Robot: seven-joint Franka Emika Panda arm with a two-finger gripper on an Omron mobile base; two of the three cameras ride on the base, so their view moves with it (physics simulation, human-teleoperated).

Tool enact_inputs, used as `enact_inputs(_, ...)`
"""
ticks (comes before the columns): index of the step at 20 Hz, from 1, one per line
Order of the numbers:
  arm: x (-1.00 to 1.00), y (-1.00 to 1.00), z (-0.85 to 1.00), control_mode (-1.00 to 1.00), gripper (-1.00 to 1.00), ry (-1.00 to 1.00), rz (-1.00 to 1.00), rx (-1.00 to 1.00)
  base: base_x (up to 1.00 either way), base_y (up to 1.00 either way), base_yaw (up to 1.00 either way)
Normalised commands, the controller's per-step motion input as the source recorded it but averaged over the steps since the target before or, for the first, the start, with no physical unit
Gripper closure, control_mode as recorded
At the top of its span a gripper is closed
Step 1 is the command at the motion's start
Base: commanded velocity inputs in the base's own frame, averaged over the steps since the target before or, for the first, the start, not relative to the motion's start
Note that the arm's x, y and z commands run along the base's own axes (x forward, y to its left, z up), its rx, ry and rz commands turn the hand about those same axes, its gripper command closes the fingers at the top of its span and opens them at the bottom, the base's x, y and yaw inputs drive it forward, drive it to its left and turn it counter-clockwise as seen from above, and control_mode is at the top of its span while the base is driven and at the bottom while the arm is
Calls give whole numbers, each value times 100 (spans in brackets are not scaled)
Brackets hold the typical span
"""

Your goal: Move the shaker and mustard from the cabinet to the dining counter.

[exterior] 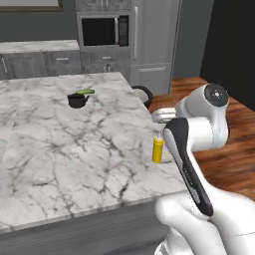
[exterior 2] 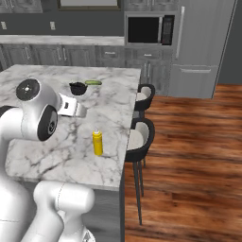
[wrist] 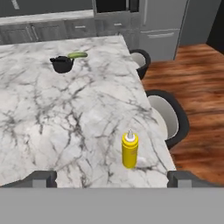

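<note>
Two stools (exterior 2: 142,134) stand to one side of mustard (wrist: 129,151).

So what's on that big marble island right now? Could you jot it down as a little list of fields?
surface: dining counter, white marble top
mustard: mustard stands upright near the stool-side edge
fingers: gripper open, apart from the bottle, holding nothing
far end: black teapot with a green piece beside it
seating: two round stools along the island's side
shaker: not seen on the counter

Glossy white arm (exterior: 199,124), dark joints
</note>
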Motion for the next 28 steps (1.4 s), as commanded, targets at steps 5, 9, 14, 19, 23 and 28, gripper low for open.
enact_inputs(5,-2,-35,0,-100,-100,-15,0,0,0,0,0)
enact_inputs(9,-14,-38,0,-100,-100,-16,0,0,0,0,0)
enact_inputs(14,-28,-30,0,-100,-100,-15,0,0,0,0,0)
enact_inputs(19,-15,-14,0,-100,-100,-6,0,0,0,0,0)
enact_inputs(23,0,-2,0,100,-100,0,0,0,0,0,0)
enact_inputs(28,0,0,0,100,-100,0,0,0,-5,0,0)
